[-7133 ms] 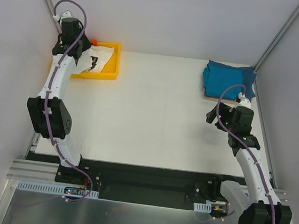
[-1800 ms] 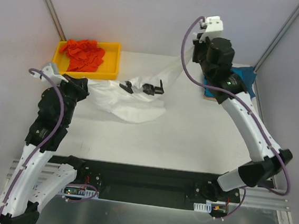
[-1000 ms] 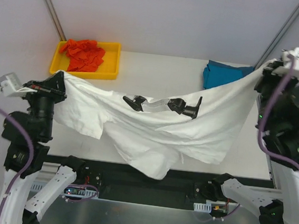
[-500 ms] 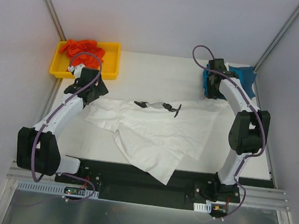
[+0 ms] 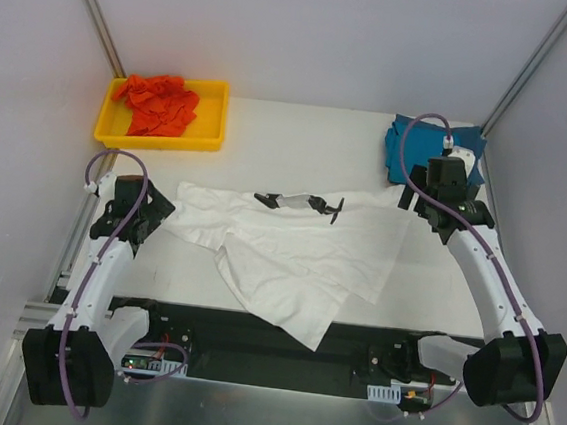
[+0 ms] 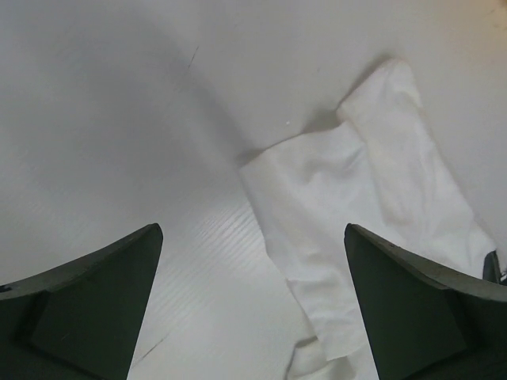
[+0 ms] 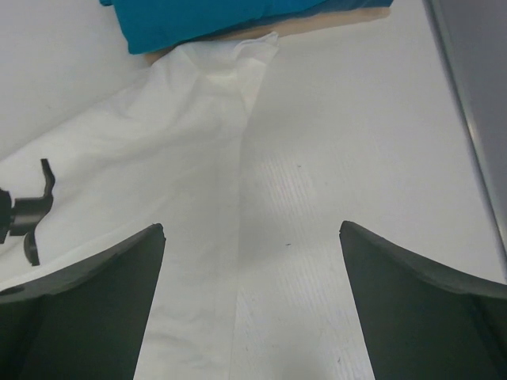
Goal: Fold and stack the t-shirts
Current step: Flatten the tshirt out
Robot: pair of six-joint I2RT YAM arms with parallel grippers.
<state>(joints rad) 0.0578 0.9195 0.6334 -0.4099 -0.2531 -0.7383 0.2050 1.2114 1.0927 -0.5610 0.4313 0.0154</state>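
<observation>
- We see the table [image 5: 300,144] carrying all three shirts.
- The white t-shirt [image 5: 290,248] lies rumpled across the table's middle, with one corner reaching past the near edge.
- The teal-blue t-shirt [image 5: 421,145] sits folded at the far right. The white shirt's tip lies just beside it.
- The yellow tray [image 5: 160,143], far left, holds the crumpled orange-red t-shirt [image 5: 156,103].
- The left gripper [image 6: 249,229] and right gripper [image 7: 252,229] are both spread wide and empty, each over one end of the white shirt.
</observation>
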